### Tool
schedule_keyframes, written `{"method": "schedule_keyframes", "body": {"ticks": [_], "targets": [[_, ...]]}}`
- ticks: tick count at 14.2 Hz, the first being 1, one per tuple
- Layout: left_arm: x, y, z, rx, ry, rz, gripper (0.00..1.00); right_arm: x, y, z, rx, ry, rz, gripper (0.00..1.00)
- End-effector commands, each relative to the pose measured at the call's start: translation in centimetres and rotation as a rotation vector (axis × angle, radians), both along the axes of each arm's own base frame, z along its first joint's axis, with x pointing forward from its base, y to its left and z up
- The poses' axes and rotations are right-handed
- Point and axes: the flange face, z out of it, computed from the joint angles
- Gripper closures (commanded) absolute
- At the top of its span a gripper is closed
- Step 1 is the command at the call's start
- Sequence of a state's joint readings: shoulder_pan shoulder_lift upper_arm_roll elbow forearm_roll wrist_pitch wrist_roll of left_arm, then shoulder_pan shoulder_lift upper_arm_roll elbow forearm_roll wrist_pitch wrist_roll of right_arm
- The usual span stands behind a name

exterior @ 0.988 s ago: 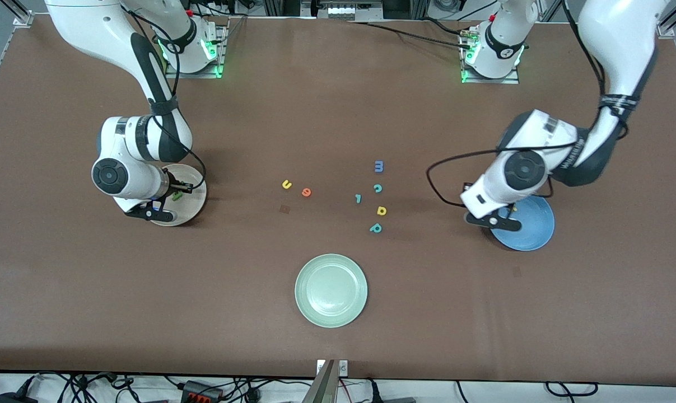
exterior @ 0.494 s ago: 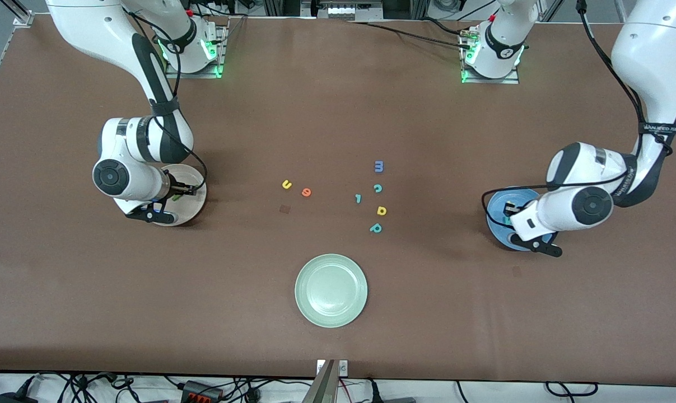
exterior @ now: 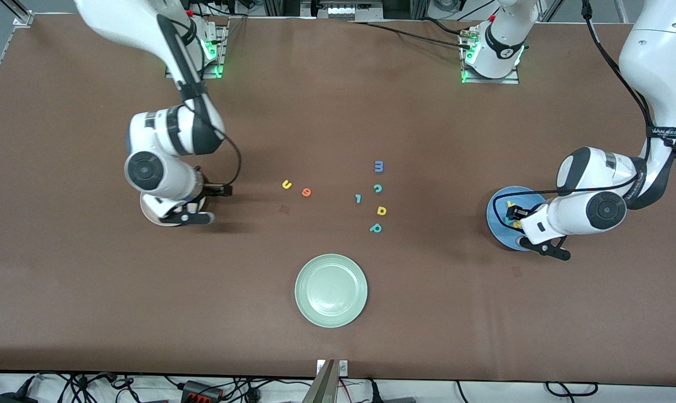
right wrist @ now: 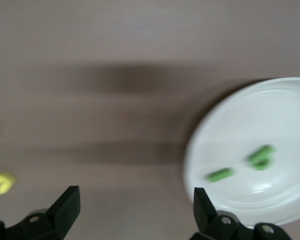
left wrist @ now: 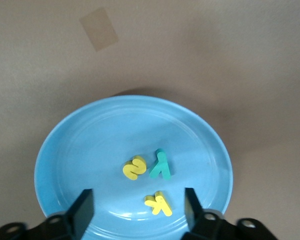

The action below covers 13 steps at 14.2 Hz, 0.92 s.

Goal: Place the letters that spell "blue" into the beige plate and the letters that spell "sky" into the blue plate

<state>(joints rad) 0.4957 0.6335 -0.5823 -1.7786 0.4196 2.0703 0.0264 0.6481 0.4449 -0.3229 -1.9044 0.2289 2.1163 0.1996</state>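
Foam letters and 3 plates on the desk (exterior: pixel 63 291), both grippers released and empty.
Blue plate (left wrist: pixel 90 150), toward the left arm's end: holds yellow s (left wrist: pixel 134 167), teal y (left wrist: pixel 160 165) and yellow k (left wrist: pixel 158 203); left gripper (left wrist: pixel 137 212) over it, fingers spread. Beige plate (right wrist: pixel 290 105), toward the right arm's end: holds green b (right wrist: pixel 261 156) and thin green l (right wrist: pixel 220 174); right gripper (right wrist: pixel 132 212) above the desk just beside it, fingers apart. Yellow u (exterior: pixel 286 184) and orange e (exterior: pixel 306 192) lie mid-desk; pale green plate (exterior: pixel 331 290) sits nearest the front edge.
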Motion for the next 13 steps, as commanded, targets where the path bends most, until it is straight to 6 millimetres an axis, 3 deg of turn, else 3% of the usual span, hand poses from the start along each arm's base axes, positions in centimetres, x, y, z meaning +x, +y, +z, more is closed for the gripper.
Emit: {"method": "schedule_keyframes", "body": {"ticks": [1, 3, 4, 5, 8, 10, 13], "targets": [[0.5, -0.9, 3.6, 0.047, -0.031, -0.028, 0.0, -0.8, 4.0, -0.2, 0.087, -0.004, -0.103, 0.0], [0.9, -1.9, 8.0, 0.068, -0.043, -0.035, 0.0, -0.9, 5.7, -1.8, 0.051, 0.002, -0.247, 0.04], [1.2, -2.4, 10.5, 0.082, -0.015, -0.033, 0.0, -1.3, 6.5, -2.5, 0.026, 0.005, -0.313, 0.18], [1.5, -3.0, 13.0, 0.09, 0.009, -0.032, 0.0, -1.8, 7.7, -3.2, 0.005, 0.003, -0.364, 0.21], [1.4, -4.1, 20.0, 0.112, 0.077, -0.012, 0.0, -3.0, 10.2, -4.6, -0.035, -0.017, -0.504, 0.22], [0.8, -4.4, 22.8, 0.122, 0.116, 0.001, 0.0, -4.0, 12.2, -5.7, -0.06, -0.034, -0.596, 0.25], [-0.3, -5.0, 27.5, 0.12, 0.149, 0.01, 0.0, -4.5, 13.3, -6.3, -0.075, -0.055, -0.697, 0.28]]}}
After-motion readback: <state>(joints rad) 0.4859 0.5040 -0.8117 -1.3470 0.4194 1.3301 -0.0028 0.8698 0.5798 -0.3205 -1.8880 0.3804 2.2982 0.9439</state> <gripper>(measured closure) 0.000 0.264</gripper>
